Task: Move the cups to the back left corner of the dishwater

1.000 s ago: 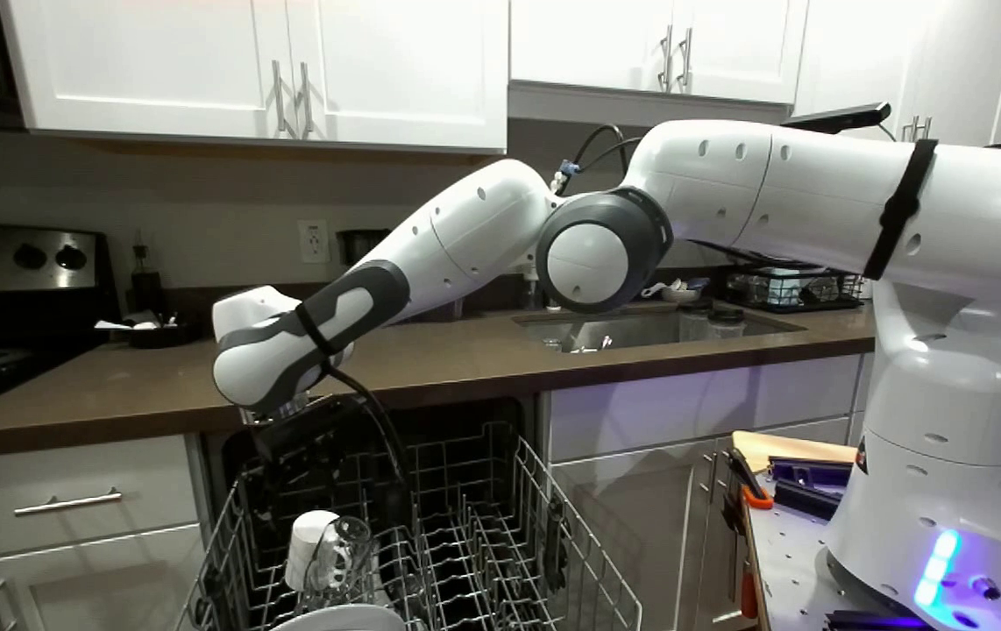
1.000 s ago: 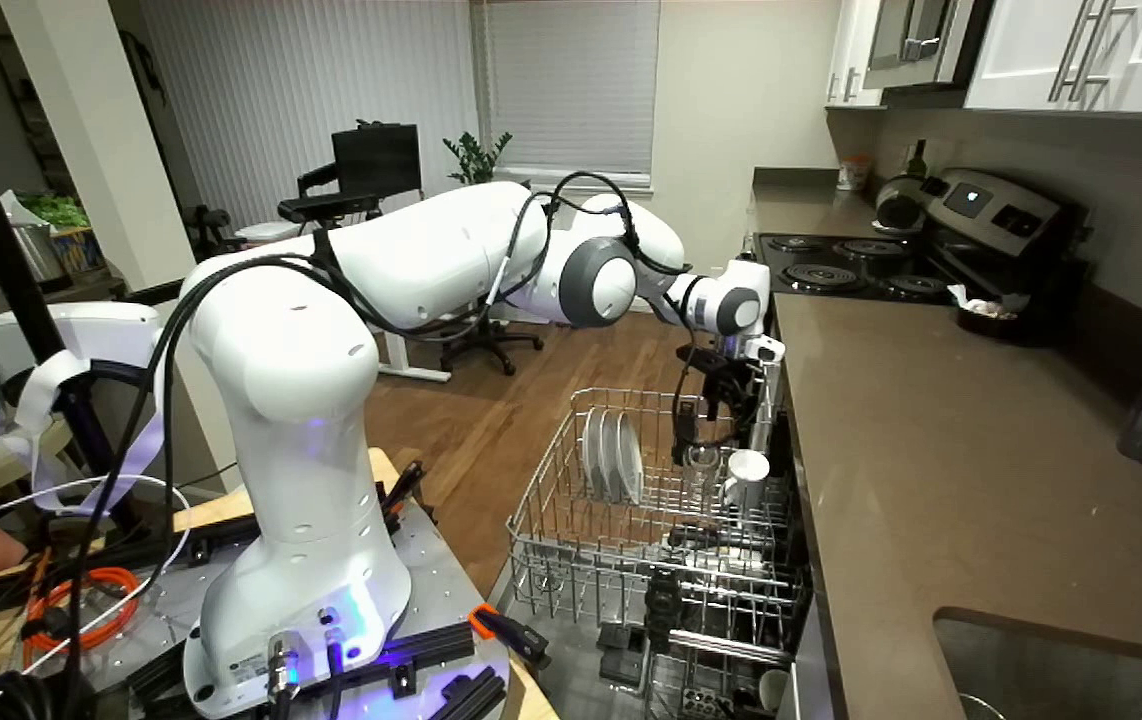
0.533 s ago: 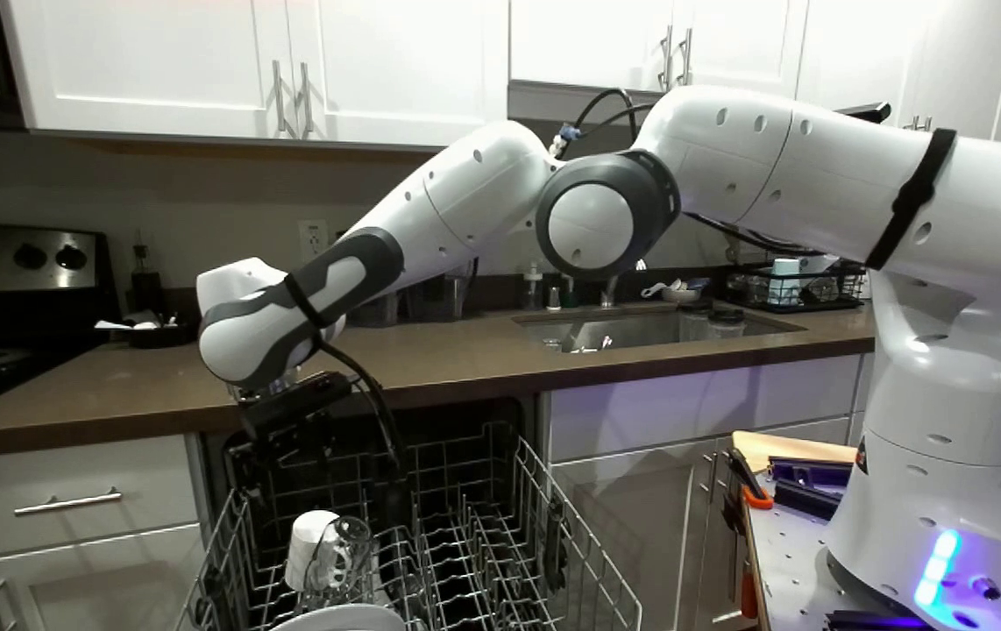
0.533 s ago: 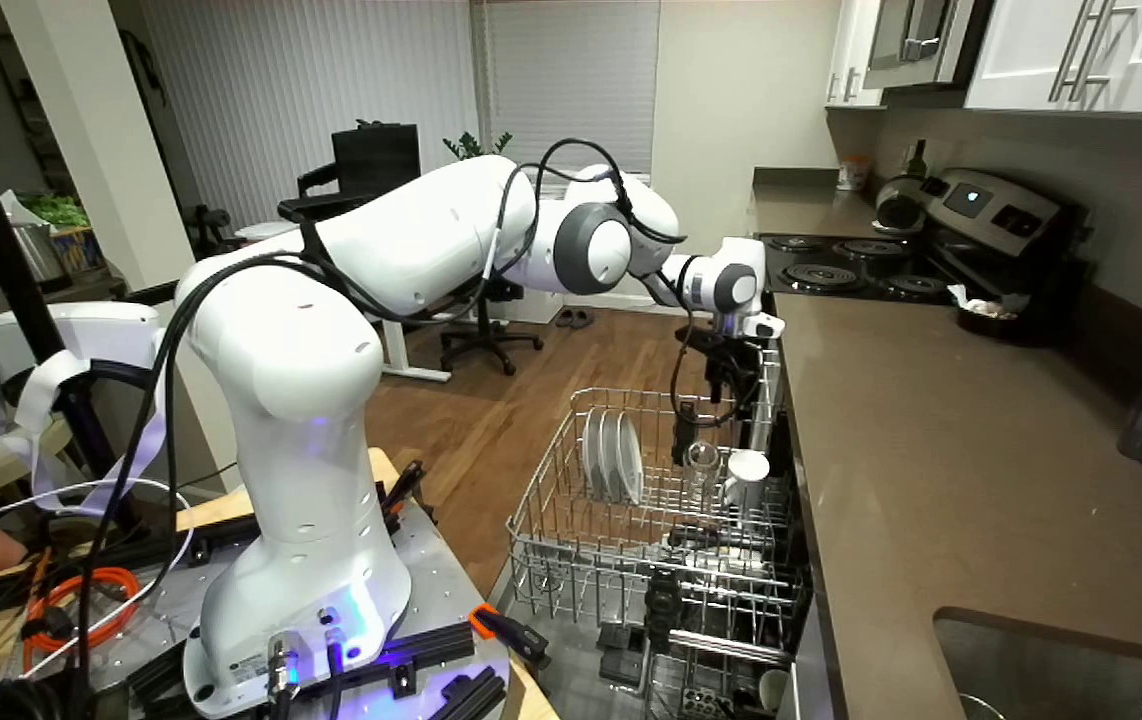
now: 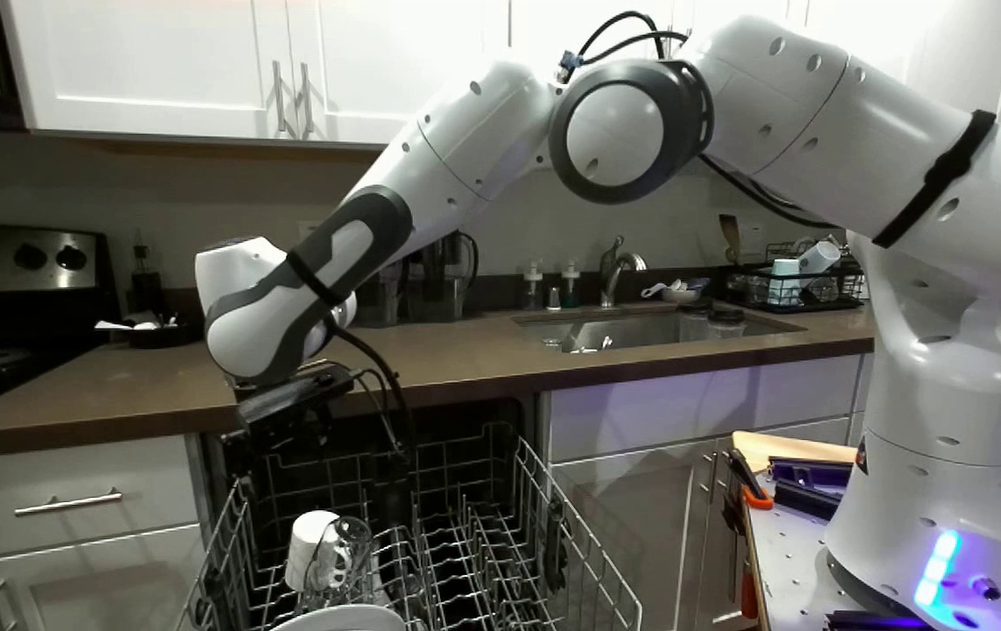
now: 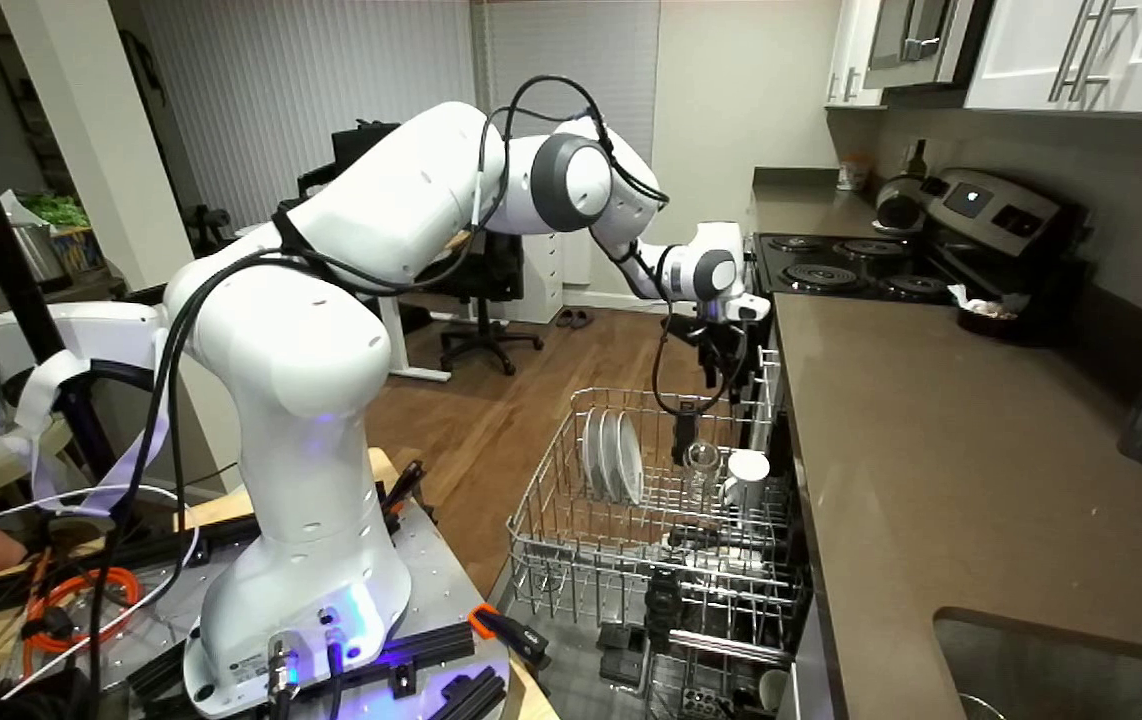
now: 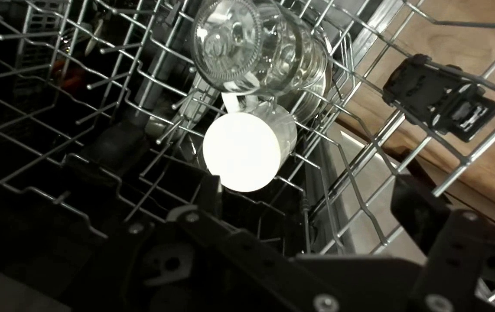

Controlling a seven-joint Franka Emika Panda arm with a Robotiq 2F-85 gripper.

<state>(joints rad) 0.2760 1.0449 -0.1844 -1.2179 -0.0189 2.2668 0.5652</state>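
I have the gripper spread wide and holding nothing, hanging over the rack of the dishwasher. The mug stands upside down in that rack, on the side nearer the stove; both exterior views show it below my gripper and apart from it. From the wrist I look onto its blank white base — its handle points toward the glass, which sits tilted just beside it. I can't tell whether those two touch. In an exterior view, plates stand on edge farther across the rack.
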